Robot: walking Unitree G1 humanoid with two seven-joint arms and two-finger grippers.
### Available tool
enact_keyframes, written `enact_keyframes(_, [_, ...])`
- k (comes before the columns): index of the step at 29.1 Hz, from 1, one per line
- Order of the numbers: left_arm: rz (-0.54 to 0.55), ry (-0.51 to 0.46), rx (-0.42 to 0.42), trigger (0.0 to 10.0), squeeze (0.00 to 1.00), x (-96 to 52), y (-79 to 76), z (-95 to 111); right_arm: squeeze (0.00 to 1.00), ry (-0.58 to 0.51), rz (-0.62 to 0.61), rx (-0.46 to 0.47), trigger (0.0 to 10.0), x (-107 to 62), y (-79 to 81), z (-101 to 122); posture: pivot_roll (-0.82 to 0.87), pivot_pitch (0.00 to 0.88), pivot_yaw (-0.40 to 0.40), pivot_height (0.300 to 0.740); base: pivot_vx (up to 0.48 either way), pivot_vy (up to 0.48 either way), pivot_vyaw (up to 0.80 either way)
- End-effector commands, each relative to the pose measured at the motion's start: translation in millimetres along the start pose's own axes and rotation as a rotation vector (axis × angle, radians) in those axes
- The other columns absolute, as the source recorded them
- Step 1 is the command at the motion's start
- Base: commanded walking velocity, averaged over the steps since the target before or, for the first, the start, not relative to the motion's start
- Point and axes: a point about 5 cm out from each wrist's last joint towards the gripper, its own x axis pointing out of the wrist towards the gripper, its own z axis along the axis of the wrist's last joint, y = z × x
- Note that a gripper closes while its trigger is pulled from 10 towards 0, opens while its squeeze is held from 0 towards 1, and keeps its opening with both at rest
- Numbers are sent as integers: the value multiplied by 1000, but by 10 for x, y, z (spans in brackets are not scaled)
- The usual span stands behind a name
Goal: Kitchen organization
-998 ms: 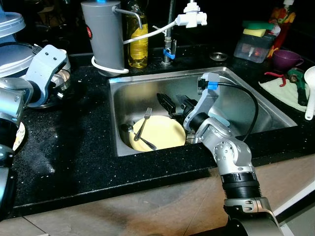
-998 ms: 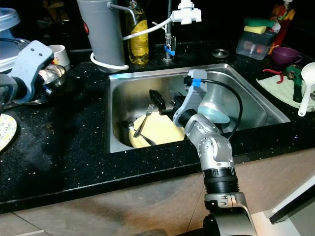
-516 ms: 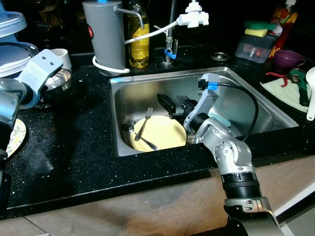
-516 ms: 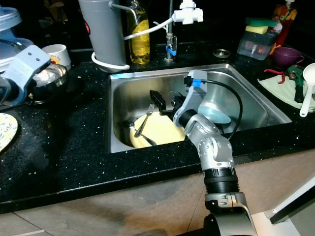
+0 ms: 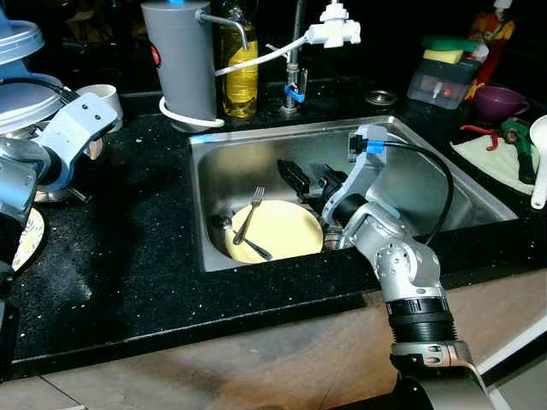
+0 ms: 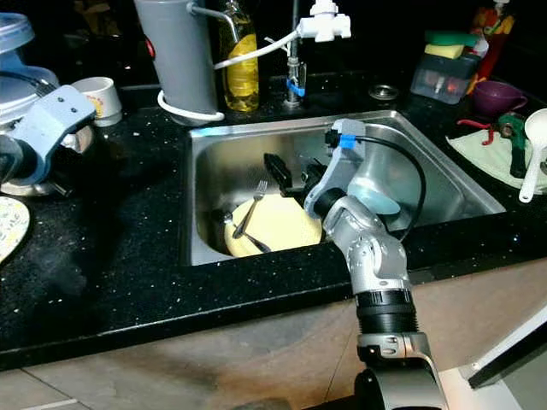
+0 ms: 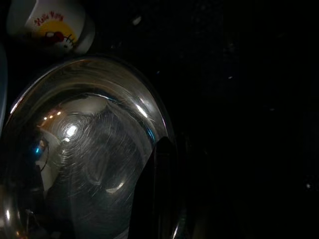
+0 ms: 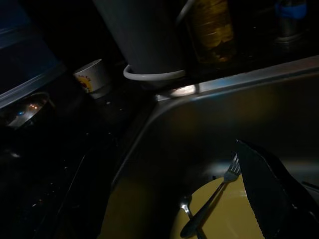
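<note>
Sink of steel sits in the black counter in the left eye view; a yellow plate lies at its bottom with a fork resting across it. The right gripper hangs inside the basin just above the plate's far edge, fingers spread. A grey canister and an oil bottle stand behind the sink.

From the right eye view, the left gripper's arm reaches over a steel bowl near a white mug.

Left wrist view: one black finger lies on the bowl's rim; whether it pinches, I cannot tell.

Right wrist view: one black finger hovers beside the fork.
</note>
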Motion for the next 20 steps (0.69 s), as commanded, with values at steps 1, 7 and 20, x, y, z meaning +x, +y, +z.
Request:
enact_keyframes(1, [5, -49, 36, 0, 0, -52, 9, 119, 0, 16, 4, 12, 10000, 15, 0, -15, -29, 129, -13, 740, 0, 0, 0])
enact_keyframes(7, [-123, -211, -18, 0, 0, -88, -249, 483, 0, 15, -1, 11, 10000, 17, -11, -11, -31, 127, -12, 740, 0, 0, 0])
enact_keyframes(20, [-301, -672, 33, 0, 0, -418, -556, 1219, 0, -14, -5, 36, 10000, 31, -18, 54, -25, 122, -12, 740, 0, 0, 0])
